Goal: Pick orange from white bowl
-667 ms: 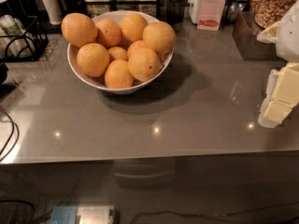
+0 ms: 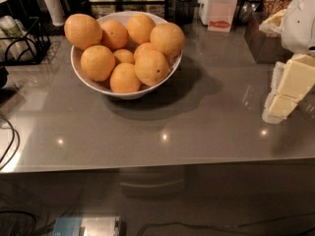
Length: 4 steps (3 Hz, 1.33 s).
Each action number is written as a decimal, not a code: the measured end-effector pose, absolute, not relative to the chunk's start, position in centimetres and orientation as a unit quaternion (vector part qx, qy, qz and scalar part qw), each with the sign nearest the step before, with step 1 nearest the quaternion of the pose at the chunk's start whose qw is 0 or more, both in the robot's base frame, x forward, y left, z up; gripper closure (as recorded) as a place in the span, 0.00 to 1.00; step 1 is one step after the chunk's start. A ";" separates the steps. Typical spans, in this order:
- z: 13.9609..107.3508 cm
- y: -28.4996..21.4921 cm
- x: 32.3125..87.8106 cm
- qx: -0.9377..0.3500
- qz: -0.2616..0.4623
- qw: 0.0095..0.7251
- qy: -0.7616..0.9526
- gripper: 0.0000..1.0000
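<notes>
**At the Counter's Right Edge, My Claw Apart from the Bowl**

At the right edge of the view, my cream-coloured claw (image 2: 288, 90) hung tilted well above the glossy grey countertop (image 2: 197, 132), with the white casing of my arm (image 2: 300, 21) above it. The claw was wide open. To its left, well apart, the wide, round, glossy white bowl (image 2: 75, 65) stood on the counter, heaped with oranges. The large, round, plain-skinned bright orange (image 2: 167, 39) lay high in the heap at the bowl's right rim, on the side nearest my claw. Just in front of it, touching it, lay a similar orange with a small dark speck (image 2: 151, 67). Another big orange (image 2: 82, 31) sat up on the far-left rim. Behind the bowl stood a black mesh cup (image 2: 184, 6) and a white container with a red label (image 2: 216, 9). A black wire rack (image 2: 22, 43) stood at the left edge.
</notes>
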<state>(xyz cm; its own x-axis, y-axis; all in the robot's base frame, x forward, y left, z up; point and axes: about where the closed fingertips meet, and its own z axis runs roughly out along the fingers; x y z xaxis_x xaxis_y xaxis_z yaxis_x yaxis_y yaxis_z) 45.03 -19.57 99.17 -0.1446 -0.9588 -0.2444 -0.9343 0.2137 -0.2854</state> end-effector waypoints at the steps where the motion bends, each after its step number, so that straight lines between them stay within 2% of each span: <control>1: 99.5 -16.5 46.4 -0.662 -0.012 0.211 0.719 0.00; 3: 99.1 -15.0 49.3 -0.693 0.085 0.314 0.643 0.00; 4: 98.7 -13.8 50.1 -0.701 0.124 0.342 0.614 0.00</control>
<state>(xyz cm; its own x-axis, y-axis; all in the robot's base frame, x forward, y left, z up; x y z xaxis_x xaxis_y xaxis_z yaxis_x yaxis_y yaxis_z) 50.13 -13.82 98.74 0.2159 -0.7751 -0.5937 -0.9448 -0.0123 -0.3276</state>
